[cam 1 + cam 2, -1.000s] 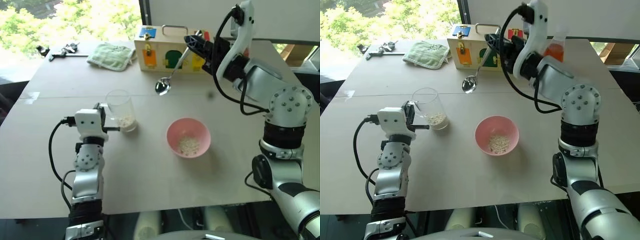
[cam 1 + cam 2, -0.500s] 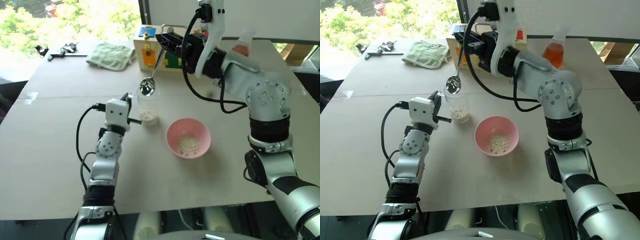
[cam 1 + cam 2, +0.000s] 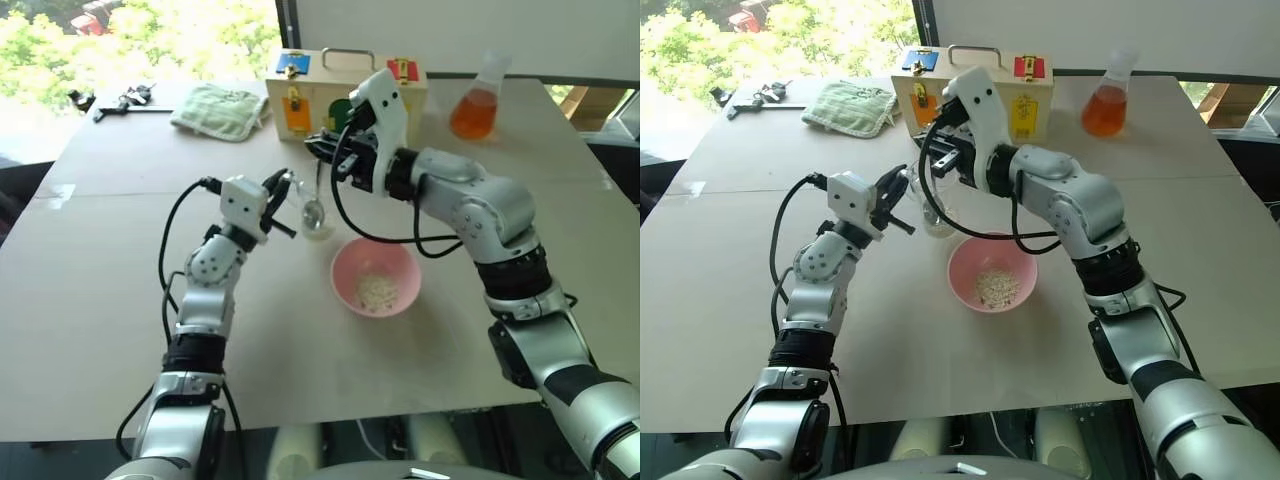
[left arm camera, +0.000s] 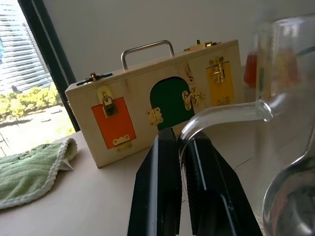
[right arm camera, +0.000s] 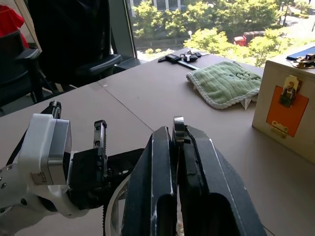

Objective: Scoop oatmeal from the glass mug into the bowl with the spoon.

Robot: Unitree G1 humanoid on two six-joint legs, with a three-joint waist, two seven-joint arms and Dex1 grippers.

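Note:
The glass mug (image 3: 308,205) sits lifted a little beside the pink bowl (image 3: 375,276), to its left and slightly behind. My left gripper (image 4: 180,140) is shut on the mug's curved glass handle (image 4: 221,114). Above the mug, my right gripper (image 5: 177,135) is shut on the handle of the spoon (image 3: 314,208). The spoon hangs down with its oval end inside the mug. A small heap of pale oatmeal (image 3: 376,291) lies in the bowl. I can make out the oatmeal in the mug past the glass and spoon.
A wooden latch box (image 3: 345,85) stands at the back of the table, with a flask of orange liquid (image 3: 475,108) to its right. A green towel (image 3: 222,108) and some small tools (image 3: 125,100) lie at the back left.
My left gripper has carried the mug to the right, close to the bowl. My right gripper has come down and to the left, and the spoon's end has gone into the mug.

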